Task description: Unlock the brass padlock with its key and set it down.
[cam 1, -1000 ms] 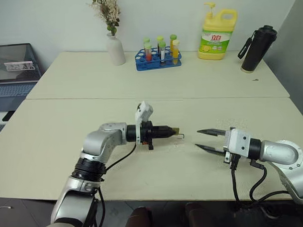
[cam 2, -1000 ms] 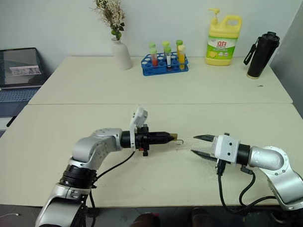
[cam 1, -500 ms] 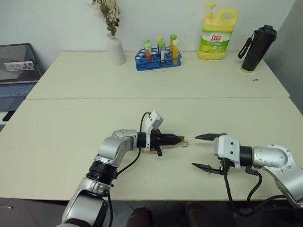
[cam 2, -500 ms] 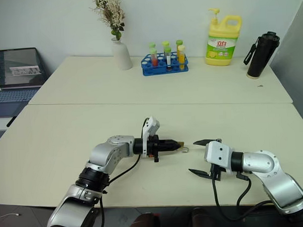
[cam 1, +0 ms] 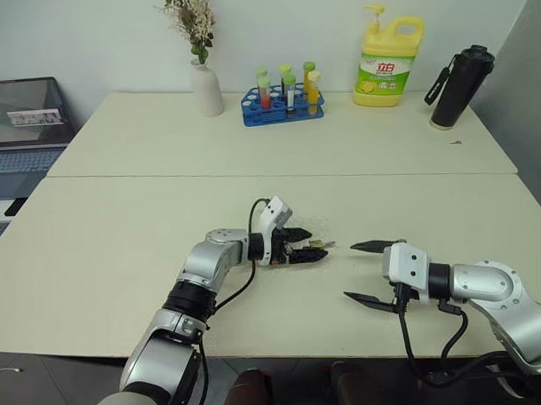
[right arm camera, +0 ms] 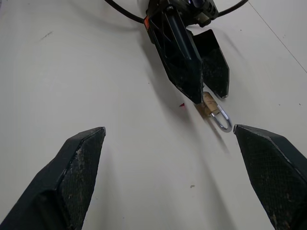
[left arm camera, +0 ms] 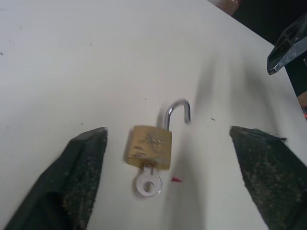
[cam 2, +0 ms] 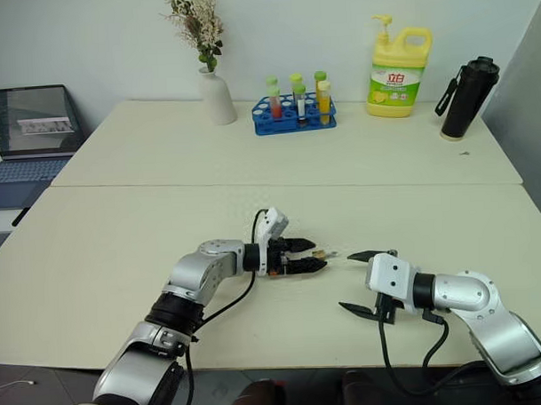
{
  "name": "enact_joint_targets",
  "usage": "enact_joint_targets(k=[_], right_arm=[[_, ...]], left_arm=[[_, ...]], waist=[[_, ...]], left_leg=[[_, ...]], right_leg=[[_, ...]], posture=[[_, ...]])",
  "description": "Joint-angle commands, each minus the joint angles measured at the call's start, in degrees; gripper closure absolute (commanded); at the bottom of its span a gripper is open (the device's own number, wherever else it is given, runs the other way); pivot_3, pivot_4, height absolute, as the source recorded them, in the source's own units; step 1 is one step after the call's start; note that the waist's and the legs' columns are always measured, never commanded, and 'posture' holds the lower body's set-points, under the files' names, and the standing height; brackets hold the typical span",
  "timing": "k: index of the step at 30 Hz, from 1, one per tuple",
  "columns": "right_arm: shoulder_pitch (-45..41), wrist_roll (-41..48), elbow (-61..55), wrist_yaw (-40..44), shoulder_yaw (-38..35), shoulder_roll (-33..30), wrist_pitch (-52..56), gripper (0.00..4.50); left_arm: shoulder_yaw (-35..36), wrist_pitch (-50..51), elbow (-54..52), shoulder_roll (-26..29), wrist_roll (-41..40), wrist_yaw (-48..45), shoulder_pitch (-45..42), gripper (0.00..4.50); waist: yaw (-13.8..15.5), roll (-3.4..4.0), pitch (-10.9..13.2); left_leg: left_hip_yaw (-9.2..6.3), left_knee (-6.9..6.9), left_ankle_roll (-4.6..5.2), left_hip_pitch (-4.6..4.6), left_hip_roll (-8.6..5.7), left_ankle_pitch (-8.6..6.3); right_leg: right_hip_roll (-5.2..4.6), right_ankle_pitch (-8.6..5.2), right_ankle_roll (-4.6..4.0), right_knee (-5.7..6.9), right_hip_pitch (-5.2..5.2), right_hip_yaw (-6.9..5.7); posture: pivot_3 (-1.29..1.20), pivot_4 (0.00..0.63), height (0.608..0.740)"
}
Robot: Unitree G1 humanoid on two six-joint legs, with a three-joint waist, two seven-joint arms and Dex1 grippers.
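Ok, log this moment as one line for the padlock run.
brass padlock: on table, shackle open, key in | left gripper: open around it, not gripping | right gripper: open, apart

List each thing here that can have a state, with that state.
brass padlock: unlocked, shackle swung open, lying on the table, held by neither gripper
key: in the padlock's keyhole
left gripper: open, fingers either side of the padlock
right gripper: open, empty
laptop: lid up, screen lit

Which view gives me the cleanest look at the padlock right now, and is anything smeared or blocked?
Left wrist view: brass padlock sharp enough to show its shackle swung open and key in, though the shackle tip and table beside it are motion-smeared. Right wrist view: crisp, but the open left gripper covers the key end of the lock. Eye views: evenly lit, lock tiny.
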Motion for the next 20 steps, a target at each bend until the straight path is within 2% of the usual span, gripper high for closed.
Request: enact_joint_targets(k=[1, 5, 9, 13, 20], right_arm=[[0.6, 0.8, -2.1, -0.7, -2.6, -0.2, 0.6, 0.00], [1.4, 1.3, -2.4, -1.7, -4.5, 0.1, 1.9, 0.00], [0.7, 2.6, -1.5, -1.8, -6.9, 0.3, 2.7, 0.00], [-0.3, 5.2, -1.5, -0.5, -8.3, 0.1, 4.2, 0.00], [-3.6, 8.3, -0.6, 3.4, -8.4, -1.9, 5.4, 0.00]], left_arm=[[2.2, -3.0, -4.4, 1.8, -0.7, -2.0, -0.4, 0.03], [2.7, -10.0, -13.1, 7.3, 1.6, -3.1, 2.1, 0.03], [5.0, -16.8, -22.3, 15.7, 5.6, -1.6, 6.9, 0.03], [7.3, -16.1, -27.0, 21.3, 3.9, -3.5, 11.4, 0.03], [10.7, -12.2, -34.0, 25.4, -0.3, -3.9, 18.0, 0.03]], waist=[[0.0, 0.00, 0.0], [-0.1, 0.00, 0.0], [-0.2, 0.01, 0.0], [0.0, 0.01, 0.0], [0.1, 0.01, 0.0]], left_leg=[[0.00, 0.00, 0.00, 0.00, 0.00, 0.00], [0.00, -0.02, -0.01, 0.00, 0.02, 0.00], [0.02, -0.07, -0.01, 0.04, 0.04, 0.00], [0.01, -0.08, 0.00, 0.05, 0.03, 0.00], [0.01, -0.07, 0.03, 0.03, 0.03, -0.02]], right_leg=[[0.00, 0.00, 0.00, 0.00, 0.00, 0.00], [0.00, 0.00, 0.00, -0.01, -0.01, 0.01], [0.00, 0.00, -0.01, -0.01, -0.01, 0.05], [-0.02, 0.00, 0.00, -0.03, 0.03, 0.02], [-0.03, 0.00, 0.00, -0.06, 0.03, -0.02]], posture=[[0.00, 0.150, 0.740], [0.00, 0.150, 0.740], [0.00, 0.150, 0.740], [0.00, 0.150, 0.740], [0.00, 0.150, 0.740]])
